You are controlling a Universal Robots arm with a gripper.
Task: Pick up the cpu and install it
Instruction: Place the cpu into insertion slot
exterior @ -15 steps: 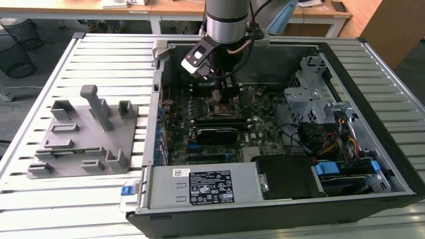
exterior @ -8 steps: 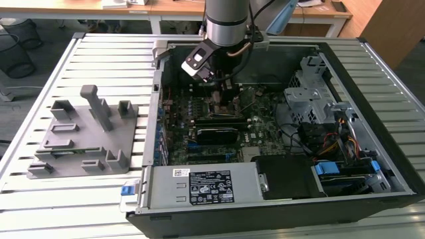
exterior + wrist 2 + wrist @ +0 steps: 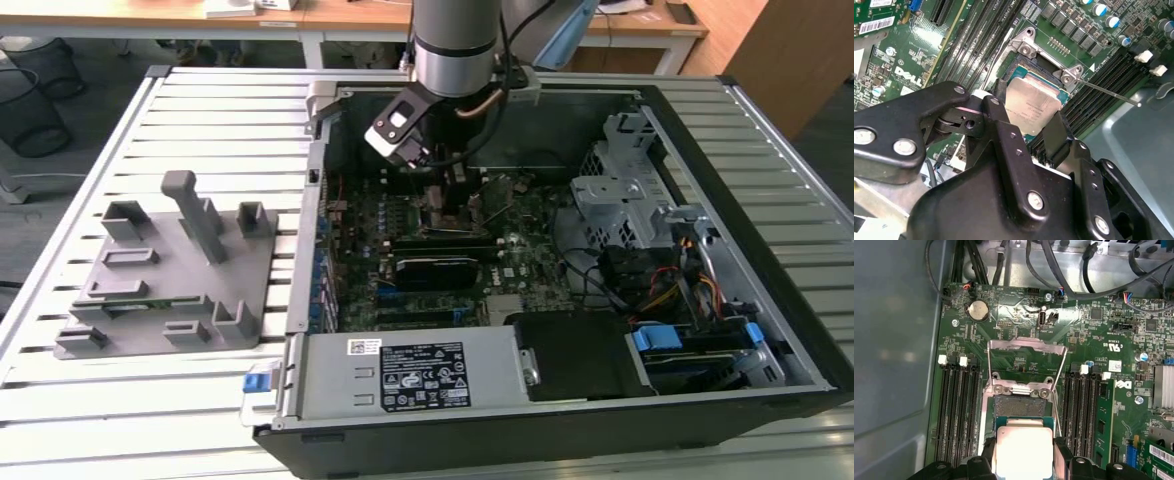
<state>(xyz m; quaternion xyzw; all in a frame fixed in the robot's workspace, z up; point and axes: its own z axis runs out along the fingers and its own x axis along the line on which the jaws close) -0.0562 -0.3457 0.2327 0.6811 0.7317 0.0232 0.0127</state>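
The pincer (image 3: 1028, 122) is clamped on the one cpu (image 3: 1023, 450), a finger at each opposite edge, held just over the single open socket (image 3: 1021, 407). Installing looks to be in hand, and seating would call for keeping it level and square. Beyond, one load plate (image 3: 1026, 347) stands raised and one lever (image 3: 1109, 93) is swung out.

An open computer case (image 3: 534, 440) lies on the slatted metal tabletop (image 3: 160, 110). A grey plastic fixture (image 3: 174, 290) stands beside it toward the exterior view's left. Inside the case, a green motherboard (image 3: 534, 265) sits near a silver power supply (image 3: 414, 372) and a metal drive cage (image 3: 621, 190). In the first wrist view, a coin battery (image 3: 978, 310) lies on the board near black cables (image 3: 1054, 265). Black memory slots (image 3: 959, 410) flank the metal load plate (image 3: 1026, 365), which is swung open. In the second wrist view, a thin lever (image 3: 1109, 93) juts out from the socket.
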